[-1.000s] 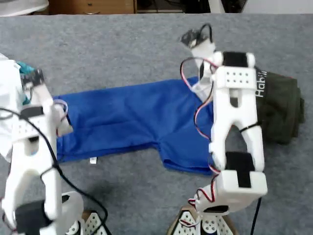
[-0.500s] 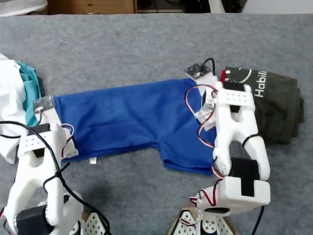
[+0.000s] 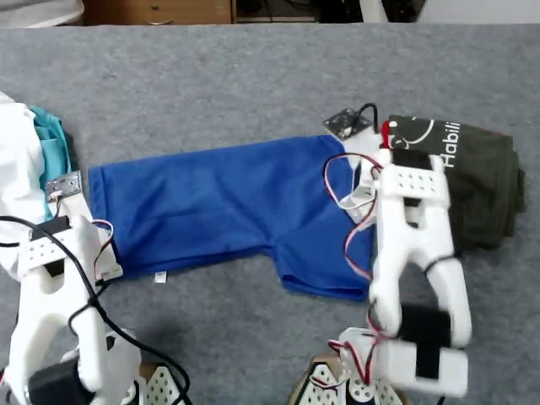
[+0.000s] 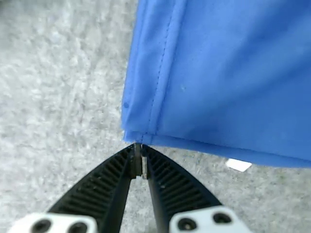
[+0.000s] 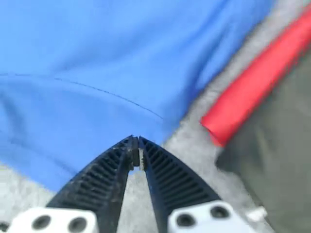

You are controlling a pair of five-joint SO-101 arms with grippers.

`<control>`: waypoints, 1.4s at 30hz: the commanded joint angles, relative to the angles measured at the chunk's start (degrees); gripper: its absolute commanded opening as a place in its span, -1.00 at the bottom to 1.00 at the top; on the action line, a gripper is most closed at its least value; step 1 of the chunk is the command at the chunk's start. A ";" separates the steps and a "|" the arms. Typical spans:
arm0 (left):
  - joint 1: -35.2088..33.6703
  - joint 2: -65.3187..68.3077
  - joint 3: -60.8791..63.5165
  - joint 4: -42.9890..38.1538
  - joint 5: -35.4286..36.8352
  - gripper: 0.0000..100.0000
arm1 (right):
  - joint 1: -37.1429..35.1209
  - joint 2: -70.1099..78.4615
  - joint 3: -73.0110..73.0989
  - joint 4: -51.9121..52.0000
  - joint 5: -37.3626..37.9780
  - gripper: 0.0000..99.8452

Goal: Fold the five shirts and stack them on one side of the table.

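Note:
A blue shirt (image 3: 219, 207) lies folded lengthwise across the middle of the grey table (image 3: 211, 84). In the left wrist view the left gripper (image 4: 138, 165) is shut, and its tips touch the near left corner of the blue shirt (image 4: 218, 73). From above, that left gripper (image 3: 108, 272) sits at the same corner. My right gripper (image 5: 136, 150) is also shut, hanging over the blue shirt (image 5: 97, 58) at its right edge, next to the red collar (image 5: 252, 97) of a folded dark green shirt (image 3: 477, 181). In the high view the right gripper (image 3: 361, 177) lies between the two shirts.
White and teal shirts (image 3: 29, 160) are heaped at the table's left edge. The dark green shirt lies at the right side. Bare table stretches behind the blue shirt. Both arm bases stand at the near edge.
Both arms have drawn back toward the near edge. The left gripper went from the shirt's left edge to its near left corner. The right gripper came back from the shirt's far right corner.

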 commanded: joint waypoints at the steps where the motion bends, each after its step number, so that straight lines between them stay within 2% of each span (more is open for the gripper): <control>1: 0.00 -7.16 -2.55 3.08 -0.53 -0.96 | 0.22 -11.21 -2.59 3.60 1.23 -0.99; 7: 0.18 -24.84 0.97 6.51 -0.70 -0.96 | 0.57 -25.36 -2.59 10.37 3.87 -0.99; 13: -0.09 -35.47 5.63 6.59 -4.75 -0.96 | 0.66 -34.86 -2.59 15.03 3.78 -0.99; 17: -0.35 -36.62 5.98 6.59 -5.36 -0.96 | 0.75 -38.64 -2.68 18.11 4.40 -0.99; 25: -0.44 -37.05 7.56 6.51 -5.54 -0.96 | 0.75 -46.55 -2.77 26.02 12.57 -0.99; 31: -2.29 -37.14 9.93 5.89 -9.05 -0.96 | 0.75 -49.89 -2.51 29.71 17.49 -0.99; 36: -6.77 -37.14 15.47 -0.18 -9.05 -0.96 | 0.75 -49.89 -2.51 30.77 18.73 -0.99; 42: -7.03 -37.14 24.53 -9.41 -8.79 -0.96 | 0.75 -49.80 0.57 30.59 21.01 -0.99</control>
